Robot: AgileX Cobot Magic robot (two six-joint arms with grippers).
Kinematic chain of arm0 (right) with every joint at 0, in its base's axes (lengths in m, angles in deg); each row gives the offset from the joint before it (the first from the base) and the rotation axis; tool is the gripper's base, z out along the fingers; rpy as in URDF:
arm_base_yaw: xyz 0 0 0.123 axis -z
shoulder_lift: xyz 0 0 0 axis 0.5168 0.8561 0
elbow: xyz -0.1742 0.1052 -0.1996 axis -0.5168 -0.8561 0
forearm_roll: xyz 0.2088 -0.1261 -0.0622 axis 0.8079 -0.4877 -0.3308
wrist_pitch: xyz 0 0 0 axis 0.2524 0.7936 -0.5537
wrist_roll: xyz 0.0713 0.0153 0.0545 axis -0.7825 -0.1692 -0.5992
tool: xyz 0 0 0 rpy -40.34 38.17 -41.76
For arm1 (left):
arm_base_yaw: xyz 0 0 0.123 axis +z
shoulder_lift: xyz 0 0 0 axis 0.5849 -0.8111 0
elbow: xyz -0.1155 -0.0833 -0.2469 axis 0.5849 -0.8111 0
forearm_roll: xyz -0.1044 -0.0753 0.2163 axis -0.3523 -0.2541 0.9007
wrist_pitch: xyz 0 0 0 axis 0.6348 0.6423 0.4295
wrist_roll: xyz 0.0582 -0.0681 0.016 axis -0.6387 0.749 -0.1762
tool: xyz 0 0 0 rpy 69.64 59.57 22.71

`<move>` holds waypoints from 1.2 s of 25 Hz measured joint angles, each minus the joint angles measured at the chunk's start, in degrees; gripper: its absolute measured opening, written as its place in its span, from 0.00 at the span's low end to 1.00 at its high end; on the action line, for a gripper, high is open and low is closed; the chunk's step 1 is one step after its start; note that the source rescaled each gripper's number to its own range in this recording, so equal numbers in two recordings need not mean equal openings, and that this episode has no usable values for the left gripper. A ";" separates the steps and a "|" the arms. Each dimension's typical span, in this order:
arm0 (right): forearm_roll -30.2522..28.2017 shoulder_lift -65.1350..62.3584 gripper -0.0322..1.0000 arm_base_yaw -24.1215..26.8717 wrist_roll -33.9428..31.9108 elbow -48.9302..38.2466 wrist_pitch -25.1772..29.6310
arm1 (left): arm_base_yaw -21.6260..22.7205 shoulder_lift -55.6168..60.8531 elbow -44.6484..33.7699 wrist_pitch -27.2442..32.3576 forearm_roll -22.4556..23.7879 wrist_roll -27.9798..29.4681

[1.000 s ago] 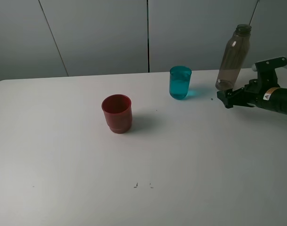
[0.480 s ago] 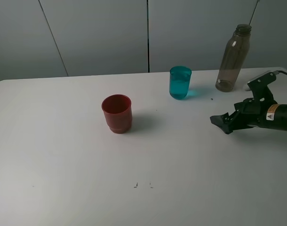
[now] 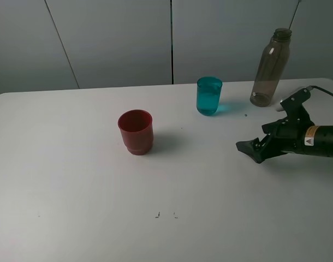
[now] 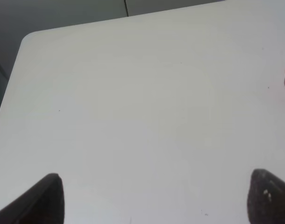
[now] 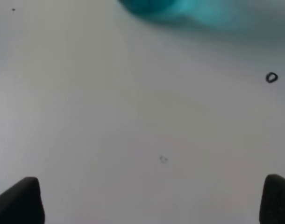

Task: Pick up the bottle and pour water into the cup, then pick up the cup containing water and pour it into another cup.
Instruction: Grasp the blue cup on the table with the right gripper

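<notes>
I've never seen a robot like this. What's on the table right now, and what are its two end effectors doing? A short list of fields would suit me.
surface: white table
bottle: upright at the far right, not held
teal cup: upright, left of the bottle, apart from it
red cup: upright, nearer the camera, left of the teal cup
right end effector: open, empty, in front of the bottle, touching no item
left end effector: open, empty, seen only in its wrist view
</notes>
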 joint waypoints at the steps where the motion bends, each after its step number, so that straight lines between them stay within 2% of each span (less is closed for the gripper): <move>1: 0.13 0.00 1.00 -0.64 0.57 0.00 0.00 | 0.00 0.00 0.00 0.00 0.00 0.00; 7: 6.44 0.00 1.00 -3.60 1.71 0.00 -1.85 | 0.00 0.00 0.00 0.00 0.00 0.00; 12: 7.90 0.00 1.00 -6.31 1.84 0.88 -5.53 | 0.00 0.00 0.00 0.00 0.00 0.00; 30: 16.09 5.13 1.00 -13.45 -0.29 10.85 -6.10 | 0.00 0.00 0.00 0.00 0.00 0.10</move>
